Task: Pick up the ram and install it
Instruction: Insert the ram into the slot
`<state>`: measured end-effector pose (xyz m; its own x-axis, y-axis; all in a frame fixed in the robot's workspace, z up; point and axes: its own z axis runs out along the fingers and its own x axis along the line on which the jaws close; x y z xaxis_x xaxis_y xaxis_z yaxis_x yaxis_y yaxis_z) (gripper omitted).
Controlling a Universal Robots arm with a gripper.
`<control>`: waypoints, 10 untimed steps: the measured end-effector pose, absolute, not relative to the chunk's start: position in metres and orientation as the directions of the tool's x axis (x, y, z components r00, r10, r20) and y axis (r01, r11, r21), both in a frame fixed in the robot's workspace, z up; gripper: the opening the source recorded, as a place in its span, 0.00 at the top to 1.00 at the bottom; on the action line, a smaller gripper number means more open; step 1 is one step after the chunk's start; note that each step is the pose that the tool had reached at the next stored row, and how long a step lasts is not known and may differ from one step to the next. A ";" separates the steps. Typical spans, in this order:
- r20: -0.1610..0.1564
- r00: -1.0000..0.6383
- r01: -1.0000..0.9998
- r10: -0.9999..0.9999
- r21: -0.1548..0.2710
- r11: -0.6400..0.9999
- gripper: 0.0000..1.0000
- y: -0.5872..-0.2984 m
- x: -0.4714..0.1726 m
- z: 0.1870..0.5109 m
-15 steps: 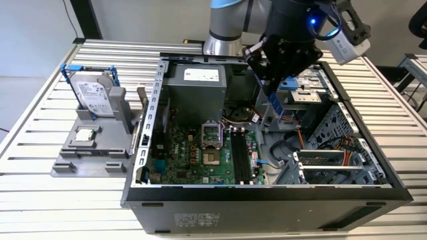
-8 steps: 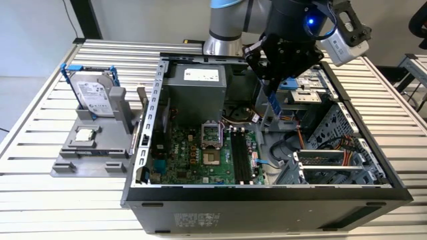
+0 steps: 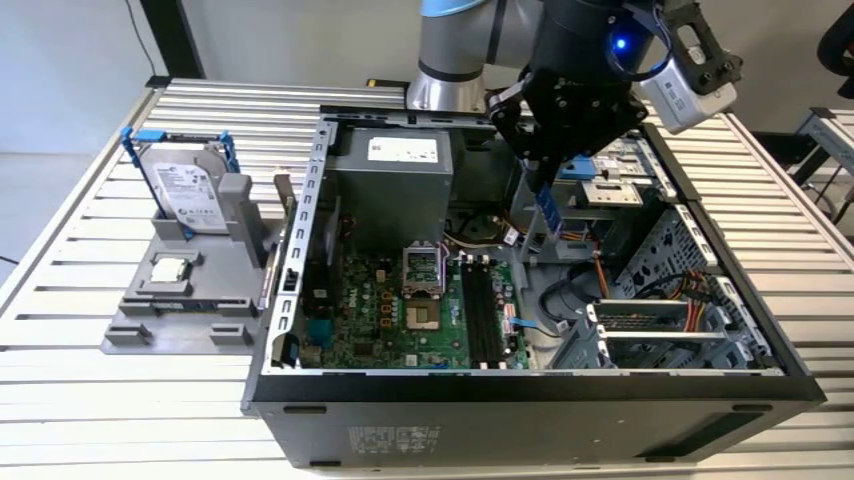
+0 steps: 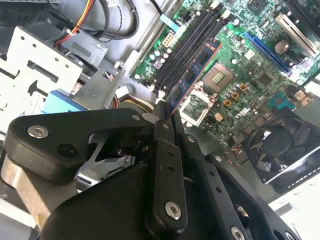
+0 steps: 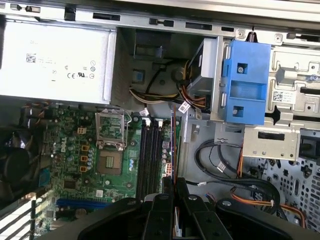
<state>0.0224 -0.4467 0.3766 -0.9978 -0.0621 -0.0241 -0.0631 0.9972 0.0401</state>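
Dark blue, the ram [image 4: 194, 72] sits clamped edge-down in the closed pincer [image 4: 165, 107], hanging over the open case just beside the long black slots [image 4: 190, 47], its length seemingly parallel to them.

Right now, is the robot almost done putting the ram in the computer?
Picking up looks done: the hand is shut on the ram stick, held in the air over the open computer. Left: the long black slots are empty, so it isn't installed yet.
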 end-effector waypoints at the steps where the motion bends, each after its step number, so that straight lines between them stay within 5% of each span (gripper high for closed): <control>1: -0.024 -0.998 -0.063 -0.062 0.040 0.997 1.00 -0.447 0.022 0.376; 10: -0.024 -0.998 -0.064 -0.063 0.040 0.997 1.00 -0.447 0.022 0.363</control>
<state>0.0224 -0.4468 0.3627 -0.9977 -0.0630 -0.0240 -0.0639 0.9971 0.0402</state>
